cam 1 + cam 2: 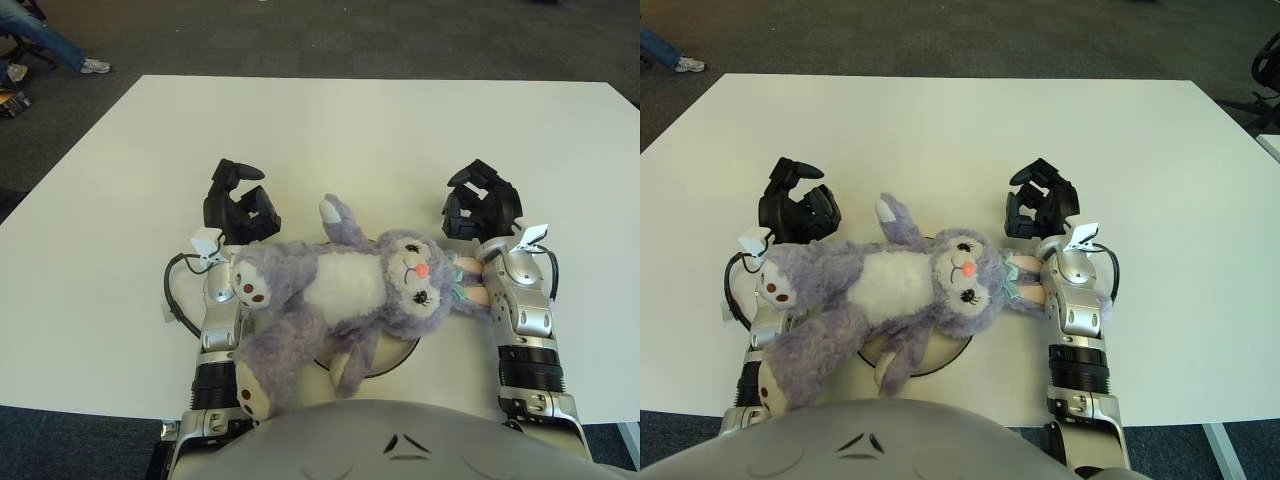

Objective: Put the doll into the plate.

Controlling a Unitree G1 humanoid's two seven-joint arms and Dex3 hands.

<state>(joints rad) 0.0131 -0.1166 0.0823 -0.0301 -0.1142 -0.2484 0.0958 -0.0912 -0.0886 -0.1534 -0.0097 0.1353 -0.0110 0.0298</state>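
The purple-grey plush bunny doll w/ white belly and orange nose (345,290) is lying on its back across the round plate w/ dark rim (398,358), near the front edge of the big white rectangular table (400,140). The plate is mostly hidden under the doll; only its front rim is showing below the doll's head and arm. The doll's head is pointing to the robot's right, w/ an ear reaching against the right forearm; its legs are draping over the left forearm, so it is lying wider than the plate.

The black three-finger left hand (238,205) is held above the table just beyond the doll's feet, fingers loosely curled, gripping nothing. The black right hand (482,203) is showing just beyond and right of the doll's head, fingers curled in, also gripping nothing. Both hands are apart from the doll's body.
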